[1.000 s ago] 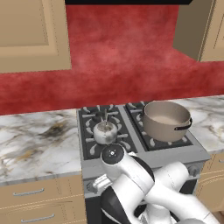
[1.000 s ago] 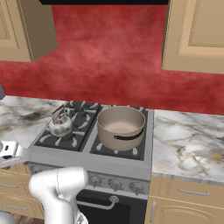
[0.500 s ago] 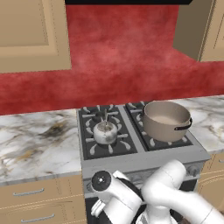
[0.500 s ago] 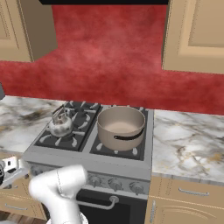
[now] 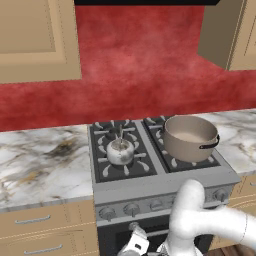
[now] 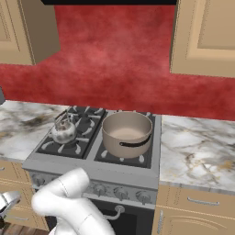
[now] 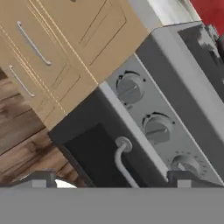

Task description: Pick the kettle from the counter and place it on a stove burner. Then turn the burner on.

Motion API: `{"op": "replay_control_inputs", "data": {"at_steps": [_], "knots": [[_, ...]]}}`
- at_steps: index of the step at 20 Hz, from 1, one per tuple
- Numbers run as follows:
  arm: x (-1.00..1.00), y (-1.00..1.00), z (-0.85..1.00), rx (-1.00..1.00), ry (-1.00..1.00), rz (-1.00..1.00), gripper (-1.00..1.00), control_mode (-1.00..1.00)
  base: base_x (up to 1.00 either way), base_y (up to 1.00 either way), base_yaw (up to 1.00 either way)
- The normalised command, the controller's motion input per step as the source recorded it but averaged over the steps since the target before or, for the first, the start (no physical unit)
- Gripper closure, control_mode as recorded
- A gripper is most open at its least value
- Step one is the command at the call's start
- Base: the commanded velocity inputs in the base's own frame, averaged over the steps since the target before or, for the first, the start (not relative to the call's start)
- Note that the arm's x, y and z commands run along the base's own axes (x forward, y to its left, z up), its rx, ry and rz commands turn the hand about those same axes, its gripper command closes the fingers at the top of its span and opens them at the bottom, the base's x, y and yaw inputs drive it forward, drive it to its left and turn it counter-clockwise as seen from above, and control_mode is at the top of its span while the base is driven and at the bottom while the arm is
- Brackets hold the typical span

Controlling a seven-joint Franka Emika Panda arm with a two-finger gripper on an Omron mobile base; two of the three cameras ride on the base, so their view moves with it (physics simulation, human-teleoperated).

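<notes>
The small silvery kettle (image 5: pixel 120 150) (image 6: pixel 63 131) stands upright on the stove's front-left burner (image 5: pixel 107 170) (image 6: pixel 50 146), among the grate's pale prongs. No flame shows there. The marble counter (image 5: pixel 40 165) runs along both sides of the stove. My gripper (image 5: pixel 133 246) (image 7: pixel 113 179) hangs low in front of the oven door, below the knob panel and well away from the kettle. It is open with nothing between its fingertips (image 7: pixel 42 178). In the hand view the stove knobs (image 7: pixel 130 88) line up diagonally just ahead of it.
A large tan pot (image 5: pixel 190 138) (image 6: pixel 126 133) sits on the stove's right side. The oven door handle (image 7: pixel 121 158) lies just ahead of my hand. Tan wood drawers (image 7: pixel 65 43) flank the stove, and wooden floor (image 7: pixel 22 135) is below.
My arm has folded downward, taking the hand from the stove's front edge to in front of the oven door. The kettle and pot have stayed put. The gripper stays open.
</notes>
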Motion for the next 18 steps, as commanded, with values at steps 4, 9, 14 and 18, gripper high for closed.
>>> {"op": "replay_control_inputs", "data": {"at_steps": [4,9,14,18], "knots": [[-0.58,-0.34,0.15,0.26,-0.65,0.15,-1.0,-1.0,0.0,0.0,0.0],[-0.32,-0.4,0.18,0.42,-0.42,0.05,-1.0,-1.0,0.0,0.0,0.0],[-0.02,-0.05,0.0,0.06,-0.05,0.0,-1.0,-1.0,0.0,0.0,0.0],[0.0,0.0,0.03,0.23,0.0,0.0,-1.0,-1.0,0.0,0.0,0.0]]}}
